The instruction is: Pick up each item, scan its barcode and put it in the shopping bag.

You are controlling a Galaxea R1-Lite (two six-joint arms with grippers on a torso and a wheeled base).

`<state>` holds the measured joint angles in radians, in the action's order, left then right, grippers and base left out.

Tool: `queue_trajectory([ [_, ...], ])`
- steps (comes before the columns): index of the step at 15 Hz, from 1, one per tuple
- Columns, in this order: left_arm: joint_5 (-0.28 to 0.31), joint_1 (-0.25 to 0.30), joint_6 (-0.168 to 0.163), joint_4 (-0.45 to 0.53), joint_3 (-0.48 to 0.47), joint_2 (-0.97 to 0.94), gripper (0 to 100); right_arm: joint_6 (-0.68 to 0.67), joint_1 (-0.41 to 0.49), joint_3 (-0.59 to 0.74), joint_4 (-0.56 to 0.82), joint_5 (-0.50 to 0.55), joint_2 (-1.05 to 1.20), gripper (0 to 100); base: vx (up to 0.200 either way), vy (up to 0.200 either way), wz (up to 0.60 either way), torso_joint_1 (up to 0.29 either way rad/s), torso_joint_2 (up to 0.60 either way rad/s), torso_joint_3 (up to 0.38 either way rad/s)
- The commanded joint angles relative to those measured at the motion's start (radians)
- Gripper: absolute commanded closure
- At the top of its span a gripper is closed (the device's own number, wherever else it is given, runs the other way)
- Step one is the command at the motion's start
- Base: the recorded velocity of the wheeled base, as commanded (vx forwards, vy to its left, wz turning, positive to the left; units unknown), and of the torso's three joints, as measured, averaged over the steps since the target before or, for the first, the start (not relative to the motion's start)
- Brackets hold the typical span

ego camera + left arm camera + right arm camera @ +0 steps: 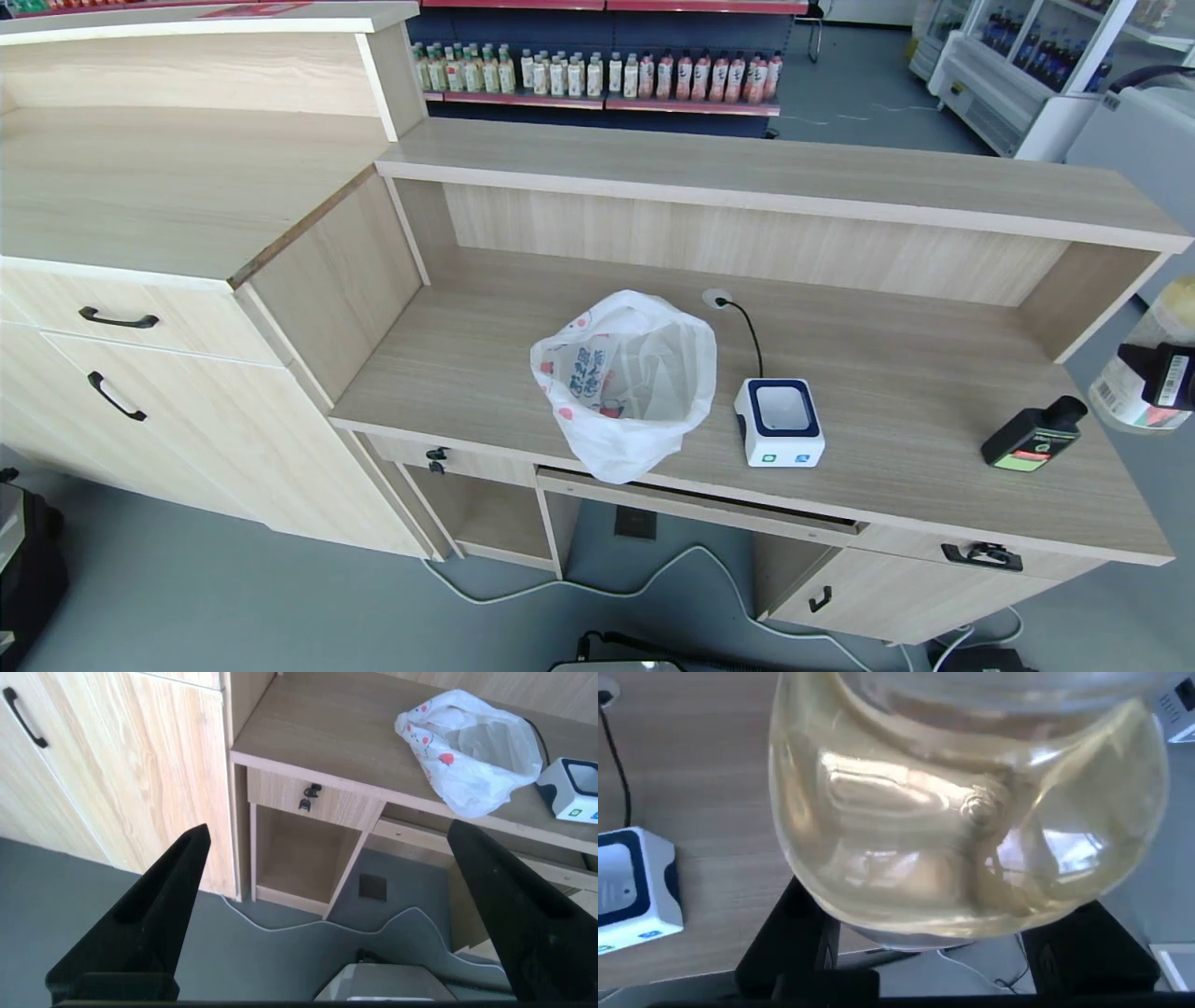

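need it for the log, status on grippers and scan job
Left gripper low by counter, jaws open. Right gripper jaws shut on clear bottle, right of scanner. Dark bottle lies between them.

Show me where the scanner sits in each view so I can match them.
Head view: scanner on the desk, just right of the bag.
Left wrist view: scanner on the desk, beyond the bag.
Right wrist view: scanner on the desk, beside the held bottle.
Shared landmark: the scanner's black cable, seen in the head and right wrist views.
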<state>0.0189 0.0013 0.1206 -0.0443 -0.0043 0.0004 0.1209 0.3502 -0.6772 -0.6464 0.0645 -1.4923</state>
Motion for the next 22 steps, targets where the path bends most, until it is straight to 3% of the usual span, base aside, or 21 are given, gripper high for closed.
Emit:
queue_trajectory([
  [1,0.001,0.0,0.001,0.0,0.0,0.0,0,0.026,-0.062,0.007,-0.002,0.075,0.03,100,0.0,0.0,0.0,0.0,0.0,0.0],
  [2,-0.001,0.0,0.001,0.0,0.0,0.0,0,0.062,-0.079,0.008,-0.018,0.115,0.035,100,0.0,0.0,0.0,0.0,0.0,0.0],
  [8,0.001,0.0,0.001,0.0,0.0,0.0,0,0.146,-0.154,0.033,-0.187,0.112,0.011,100,0.0,0.0,0.0,0.0,0.0,0.0],
  [16,-0.001,0.0,0.001,0.0,0.001,0.0,0,0.201,-0.292,0.011,-0.418,0.109,-0.178,100,0.0,0.0,0.6,0.002,0.0,0.001],
  [19,0.001,0.0,0.001,0.0,0.0,0.0,0,0.224,-0.375,-0.012,-0.598,0.106,-0.352,100,0.0,0.0,0.6,0.001,0.0,0.001],
  [21,-0.001,0.0,0.001,0.0,0.001,0.0,0,0.195,-0.39,-0.03,-0.607,0.055,-0.422,100,0.0,0.0,0.0,0.0,0.0,0.0],
  [22,-0.001,0.0,0.001,0.0,0.0,0.0,0,0.149,-0.395,-0.041,-0.616,-0.035,-0.479,100,0.0,0.0,0.0,0.0,0.0,0.0],
])
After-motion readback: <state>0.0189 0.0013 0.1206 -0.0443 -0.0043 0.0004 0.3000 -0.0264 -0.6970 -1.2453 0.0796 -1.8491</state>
